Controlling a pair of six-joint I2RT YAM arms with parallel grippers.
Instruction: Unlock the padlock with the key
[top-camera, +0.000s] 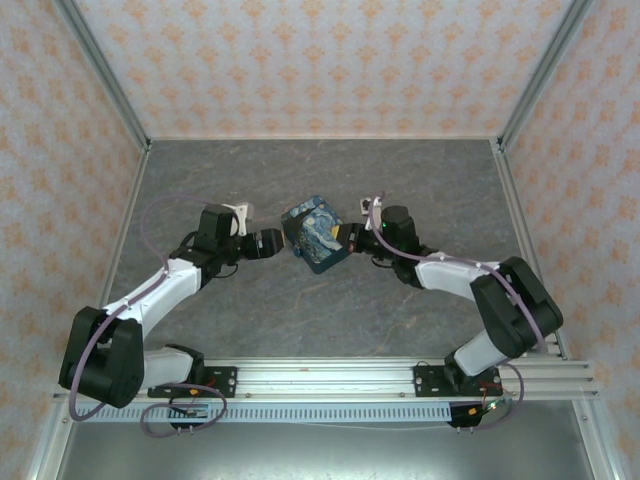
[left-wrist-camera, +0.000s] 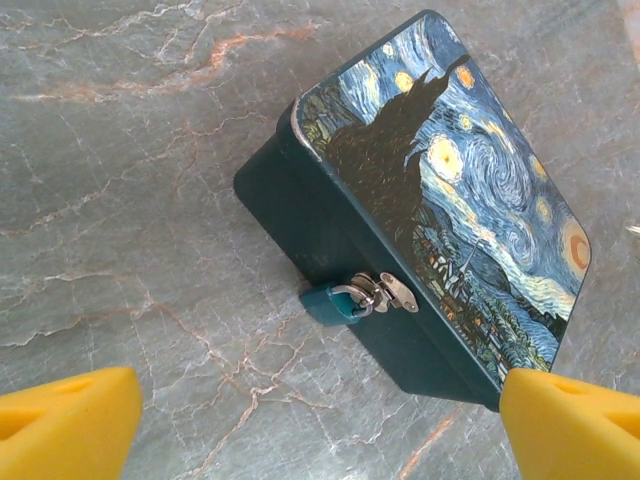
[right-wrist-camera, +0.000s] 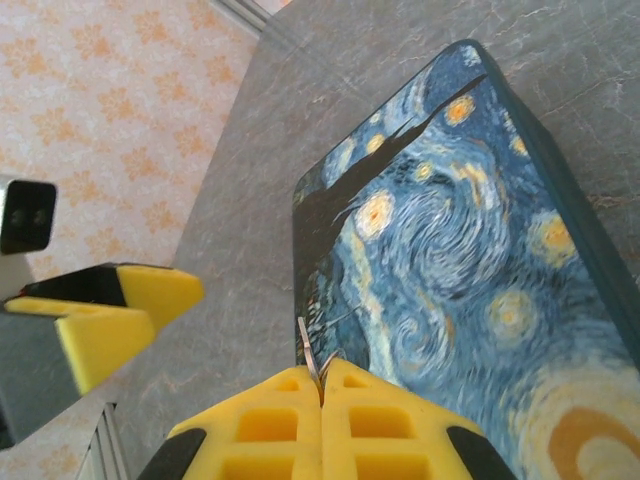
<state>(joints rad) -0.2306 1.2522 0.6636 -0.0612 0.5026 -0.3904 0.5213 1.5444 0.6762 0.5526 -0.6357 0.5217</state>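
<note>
painted box (top-camera: 315, 238) sits mid-table (top-camera: 420, 180), latch side turned toward left gripper (left-wrist-camera: 318, 405), so padlock (left-wrist-camera: 328, 304) faces it. padlock tiny, teal-blue body, hangs from shiny silver hasp (left-wrist-camera: 388, 291), low against box's dark wall. left gripper spread wide, empty, just short of padlock, likely to steady it. right gripper (right-wrist-camera: 322, 392) pinched shut on thin metal key (right-wrist-camera: 308, 350) over glossy swirl-print lid. table grey, marble-veined.

Box (top-camera: 313, 234) on table (top-camera: 300, 170) between left tool (top-camera: 282, 244) and right tool (top-camera: 352, 240) with key (right-wrist-camera: 308, 352), padlock (left-wrist-camera: 330, 303) on box's side
</note>
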